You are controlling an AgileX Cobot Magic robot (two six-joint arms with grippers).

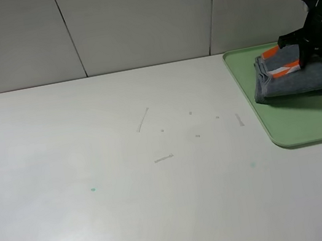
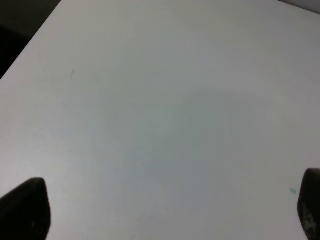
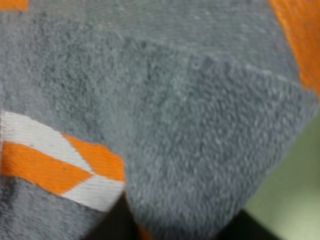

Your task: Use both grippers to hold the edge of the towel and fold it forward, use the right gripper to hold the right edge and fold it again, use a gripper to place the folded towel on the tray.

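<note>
1. We are seeing the folded towel [image 1: 294, 77] lying on the light-green tray [image 1: 302, 127], which is sitting at the right end of the white surface [image 1: 128, 182].
2. The towel's orange-and-white band is facing up at the far end of the bundle, with the grey layers stacked beneath it.
3. The right gripper [image 1: 300, 52] is reaching down onto the towel's far end, right at the striped band; we cannot tell whether its jaws are apart or clamped on the cloth.
4. The right wrist view is showing grey terry cloth [image 3: 200, 140] filling nearly the whole picture, with a sliver of green tray [image 3: 295, 190] at one corner.
5. The left gripper [image 2: 170, 210] is hanging over bare surface, its jaws standing wide apart and holding nothing.
</note>
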